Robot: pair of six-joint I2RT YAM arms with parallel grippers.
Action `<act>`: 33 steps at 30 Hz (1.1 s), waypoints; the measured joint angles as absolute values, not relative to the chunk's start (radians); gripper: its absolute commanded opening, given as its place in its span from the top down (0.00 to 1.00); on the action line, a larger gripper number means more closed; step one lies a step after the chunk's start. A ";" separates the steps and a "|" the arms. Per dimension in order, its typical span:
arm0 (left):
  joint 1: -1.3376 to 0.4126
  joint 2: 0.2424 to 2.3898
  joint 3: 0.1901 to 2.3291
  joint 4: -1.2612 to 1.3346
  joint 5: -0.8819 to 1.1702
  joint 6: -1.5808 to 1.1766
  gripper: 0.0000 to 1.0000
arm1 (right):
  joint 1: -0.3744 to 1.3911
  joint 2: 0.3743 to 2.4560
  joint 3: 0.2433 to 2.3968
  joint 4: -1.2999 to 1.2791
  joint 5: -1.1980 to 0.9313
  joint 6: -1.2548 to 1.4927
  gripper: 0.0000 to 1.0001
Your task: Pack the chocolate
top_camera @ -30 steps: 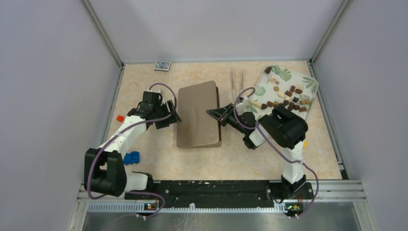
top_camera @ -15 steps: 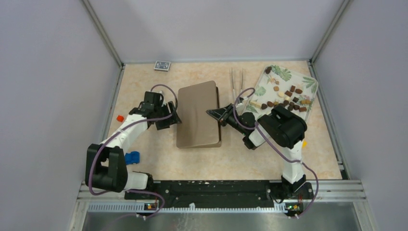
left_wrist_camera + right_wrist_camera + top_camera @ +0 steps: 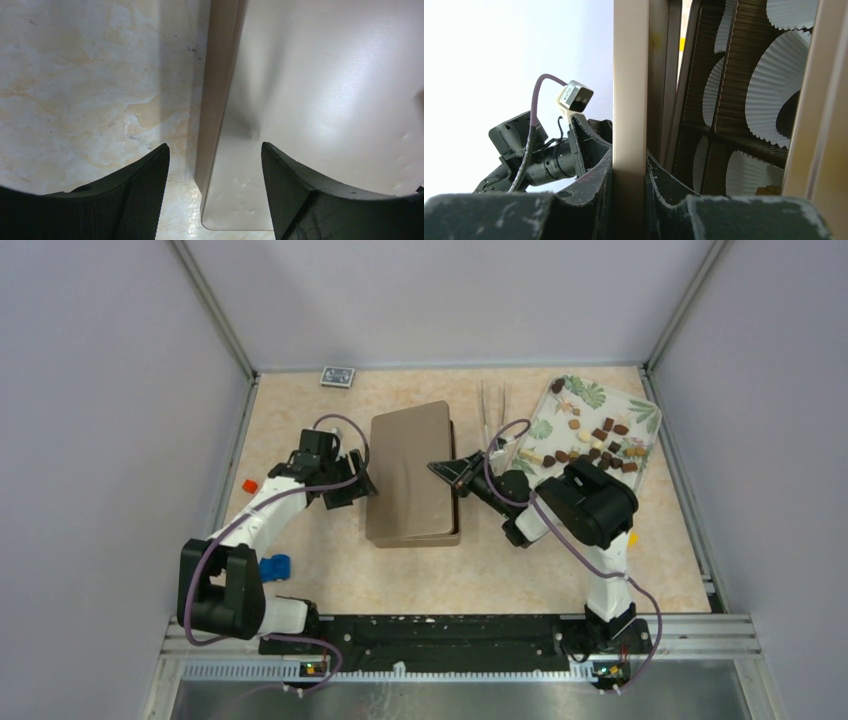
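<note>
Black right gripper (image 3: 629,186) is clamped on the right edge of the tan box lid (image 3: 410,465), which is raised on that side; paper cups (image 3: 774,85) show underneath. Left gripper (image 3: 215,155) is spread wide over the lid's left edge. Chocolate (image 3: 598,440) sits on the leaf-print tray (image 3: 590,392), far right of the desk (image 3: 500,570). Pieces look tiny, light and probably smearable, so pinch each gently across its sides.

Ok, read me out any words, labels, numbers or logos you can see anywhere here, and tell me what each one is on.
No text can be read in any view.
Blue patterned card at the table's far edge: some print, too small to read.
Box lid: plain, no print.
Leaf-patterned tray: leaves only, no words.
White connector in the right wrist view: no marking legible.
</note>
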State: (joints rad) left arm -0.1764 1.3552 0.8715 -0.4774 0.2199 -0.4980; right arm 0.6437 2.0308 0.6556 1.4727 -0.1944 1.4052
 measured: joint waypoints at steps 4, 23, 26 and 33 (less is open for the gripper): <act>-0.176 1.362 0.878 -0.477 0.221 -0.498 0.25 | 0.643 2.031 0.656 1.473 -0.193 1.406 1.00; -0.176 1.373 0.884 -0.478 0.246 -0.480 0.25 | 0.635 2.038 0.656 1.472 -0.191 1.424 1.00; -0.176 1.373 0.885 -0.478 0.248 -0.475 0.25 | 0.631 2.038 0.655 1.472 -0.194 1.425 1.00; -0.176 1.399 0.891 -0.478 0.270 -0.472 0.25 | 0.621 2.038 0.649 1.473 -0.202 1.425 1.00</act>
State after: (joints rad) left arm -0.1764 1.3987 0.8906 -0.4778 0.2703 -0.4721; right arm 0.6209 2.0380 0.6495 1.4727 -0.2016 1.4246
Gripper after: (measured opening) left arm 0.750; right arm 0.191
